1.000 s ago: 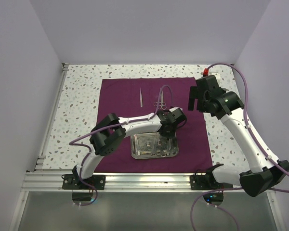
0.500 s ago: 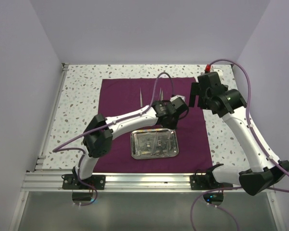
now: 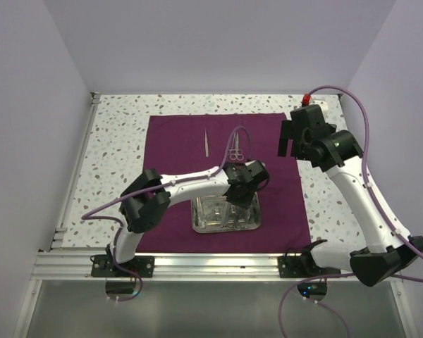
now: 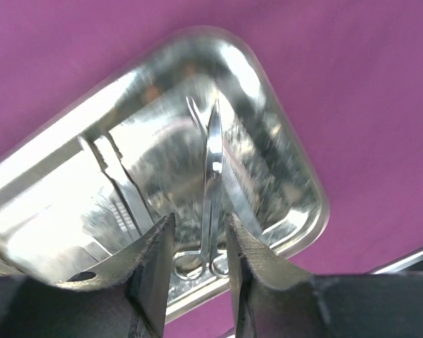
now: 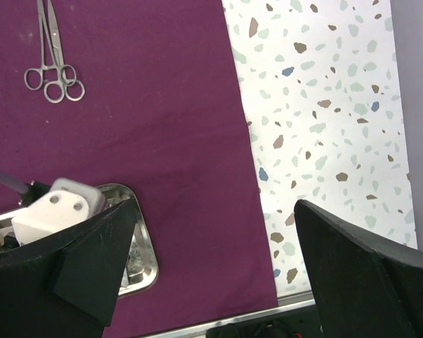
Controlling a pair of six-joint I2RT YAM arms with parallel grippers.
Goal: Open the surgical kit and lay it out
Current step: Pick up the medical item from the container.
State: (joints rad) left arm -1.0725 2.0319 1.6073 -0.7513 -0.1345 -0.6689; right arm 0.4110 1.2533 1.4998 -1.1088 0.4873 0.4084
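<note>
The dark purple cloth [image 3: 176, 148] lies spread flat. The steel tray [image 3: 199, 224] sits on its near half. Tweezers [image 3: 206, 141] and ring-handled forceps [image 3: 235, 145] lie on the far part of the cloth; the forceps also show in the right wrist view [image 5: 53, 70]. My left gripper [image 4: 201, 246] is low over the tray [image 4: 296, 190], open a little. Its fingers [image 4: 155, 260] straddle the handle end of ring-handled scissors [image 4: 213, 162] lying in the tray. Another flat instrument [image 4: 116, 179] lies beside them. My right gripper [image 5: 215, 239] is wide open and empty, held high over the cloth's right edge.
The speckled tabletop [image 3: 120, 134] surrounds the cloth. A metal rail [image 3: 197, 262] runs along the near edge and another along the left side. The left arm [image 3: 190, 183] reaches across the cloth's middle. White walls close in the sides.
My left gripper went from the tray up to the forceps at the back of the cloth, then came back down over the tray. The right arm barely moved.
</note>
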